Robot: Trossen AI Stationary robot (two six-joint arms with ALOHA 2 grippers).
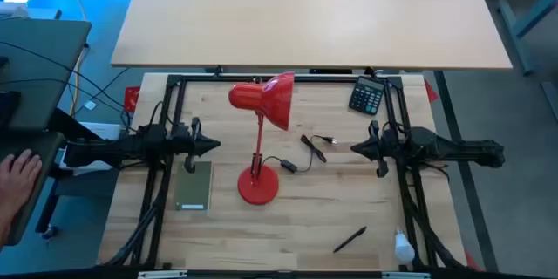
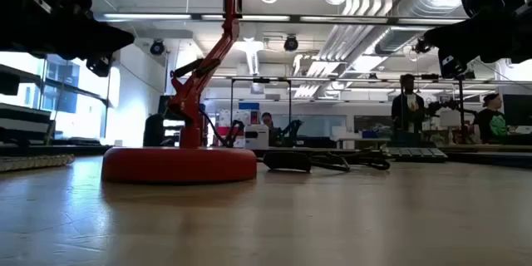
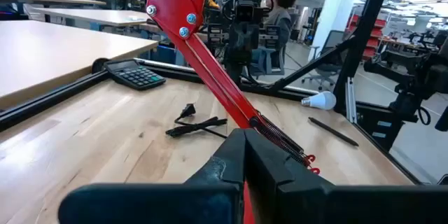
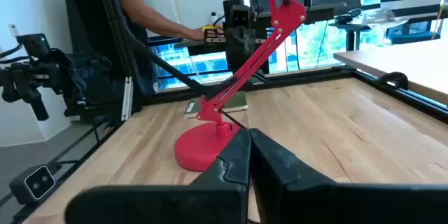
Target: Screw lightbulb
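Colours of objects on the pale wooden table (image 1: pixel 331 200)
Red lamp (image 1: pixel 261 105); white lightbulb (image 1: pixel 402 246); black pen (image 1: pixel 350 239); dark calculator (image 1: pixel 367 97); olive-green pad (image 1: pixel 194 185).

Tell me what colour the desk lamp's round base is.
Red; the round base of the desk lamp shows best in the high view.

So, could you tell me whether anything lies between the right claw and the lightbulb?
Nothing visible does. The right claw hangs shut over bare wood, and the lightbulb lies at the table's near right edge. The black pen lies beside the bulb, off that path.
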